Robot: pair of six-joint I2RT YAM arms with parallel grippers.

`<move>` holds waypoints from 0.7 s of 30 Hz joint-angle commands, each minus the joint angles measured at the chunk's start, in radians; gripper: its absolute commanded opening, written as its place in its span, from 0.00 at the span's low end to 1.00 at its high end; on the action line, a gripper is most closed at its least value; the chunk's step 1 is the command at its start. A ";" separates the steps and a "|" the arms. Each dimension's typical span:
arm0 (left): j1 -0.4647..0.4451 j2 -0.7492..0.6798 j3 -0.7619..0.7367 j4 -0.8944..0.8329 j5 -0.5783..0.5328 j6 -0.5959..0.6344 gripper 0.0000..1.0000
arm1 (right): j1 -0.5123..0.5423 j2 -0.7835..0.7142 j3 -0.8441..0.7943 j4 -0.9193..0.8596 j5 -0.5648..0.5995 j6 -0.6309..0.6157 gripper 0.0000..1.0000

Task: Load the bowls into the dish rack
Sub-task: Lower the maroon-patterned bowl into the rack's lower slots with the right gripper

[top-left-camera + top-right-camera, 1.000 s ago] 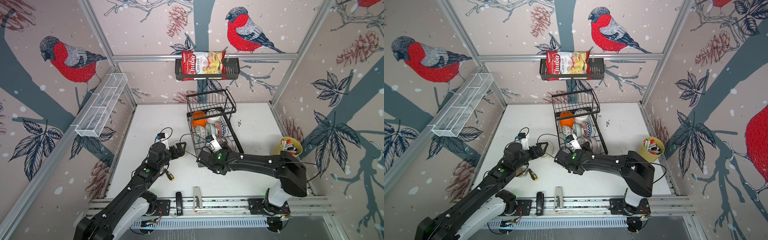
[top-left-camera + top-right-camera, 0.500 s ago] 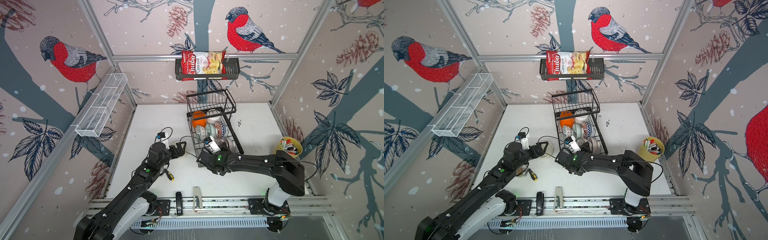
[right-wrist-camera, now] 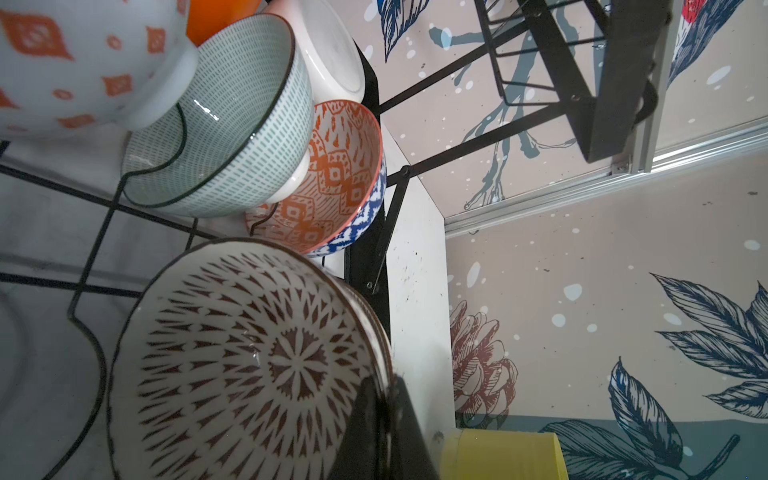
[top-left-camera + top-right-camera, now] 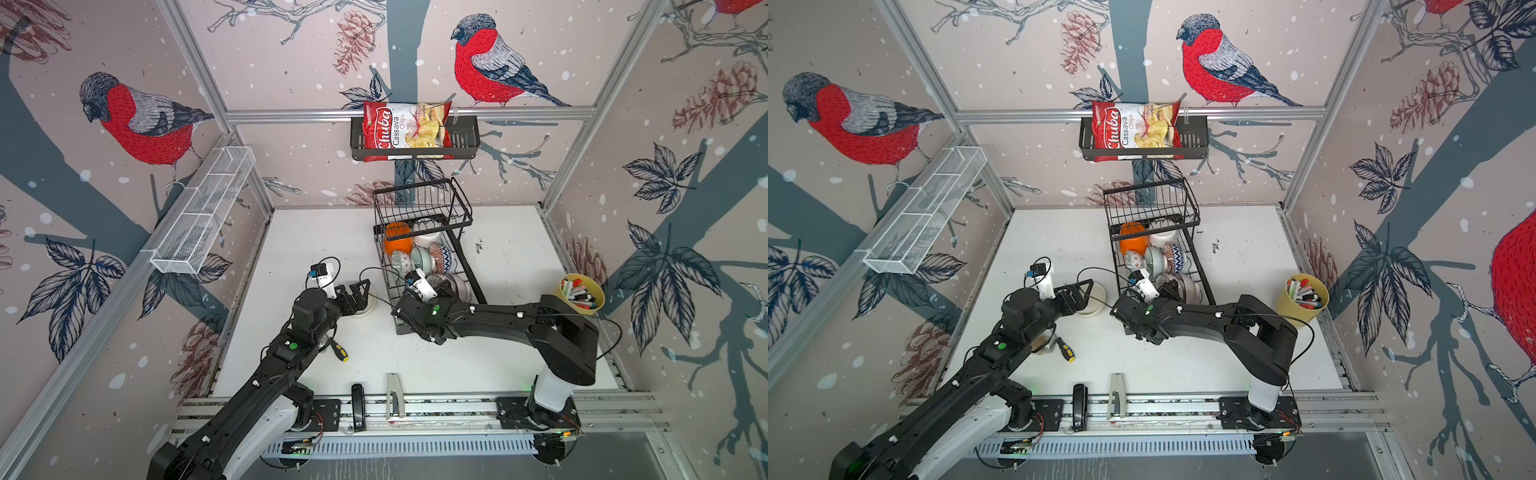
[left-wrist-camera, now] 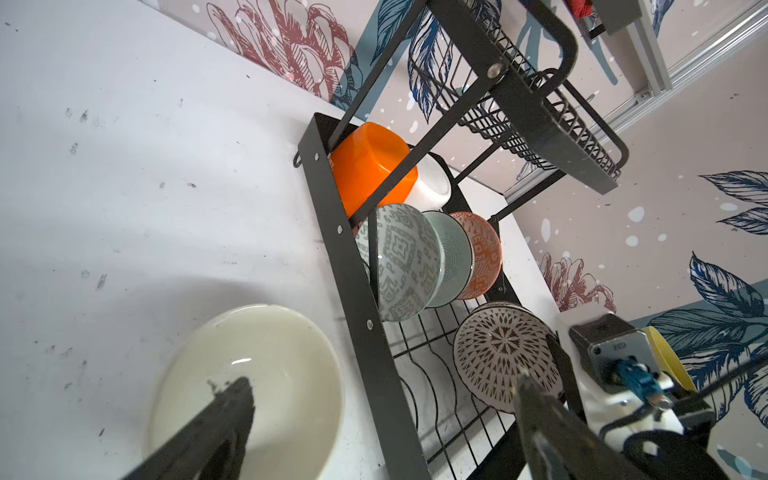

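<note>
The left claw (image 4: 356, 293) stands wide open straight above the white bowl (image 5: 266, 374), which sits mouth-up on the counter (image 5: 124, 166). One finger (image 5: 224, 415) hangs inside its rim, the other beyond it, over the dish rack (image 5: 345, 257) side rail. Being round, the bowl has no long axis. The right claw (image 3: 382, 419) is pinched shut on the patterned bowl (image 3: 249, 361) at its rim, inside the rack, so the left is nearer.

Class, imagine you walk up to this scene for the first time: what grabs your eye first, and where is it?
The red bullfinches painted across the walls stand out first. Next comes the black dish rack mid-table, its lower tray packed with patterned bowls, a bright orange bowl at the back. Beside it the open left gripper hovers at a white bowl, while the right gripper pinches a brown-patterned bowl.
</note>
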 commanded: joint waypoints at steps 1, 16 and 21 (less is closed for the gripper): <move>0.002 -0.005 -0.012 0.103 -0.009 0.028 0.97 | -0.004 0.009 0.012 0.042 0.072 -0.046 0.00; 0.003 0.002 -0.042 0.165 -0.017 0.038 0.97 | -0.013 0.099 0.046 0.092 0.073 -0.157 0.00; 0.007 -0.001 -0.055 0.178 -0.016 0.036 0.97 | 0.007 0.135 0.060 0.081 0.072 -0.167 0.00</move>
